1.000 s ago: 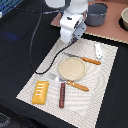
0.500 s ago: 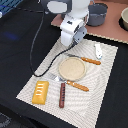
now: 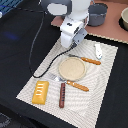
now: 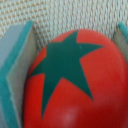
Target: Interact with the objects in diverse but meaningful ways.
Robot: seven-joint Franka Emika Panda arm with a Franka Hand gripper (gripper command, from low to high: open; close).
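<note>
Gripping the red tomato (image 4: 75, 85) between its teal fingers (image 4: 17, 75), the gripper (image 3: 70, 46) sits low over the striped placemat (image 3: 107, 70), at about twelve o'clock from the tan plate (image 3: 72, 69). On the mat, the orange-yellow ridged block (image 3: 41, 92) lies at seven o'clock from the plate, the dark brown sausage stick (image 3: 62, 94) just beside it, the white-and-blue piece (image 3: 98, 50) at two o'clock.

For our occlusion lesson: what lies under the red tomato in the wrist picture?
Woven placemat shows beyond the red tomato, which sits between the teal jaws. What lies directly beneath it is covered.
</note>
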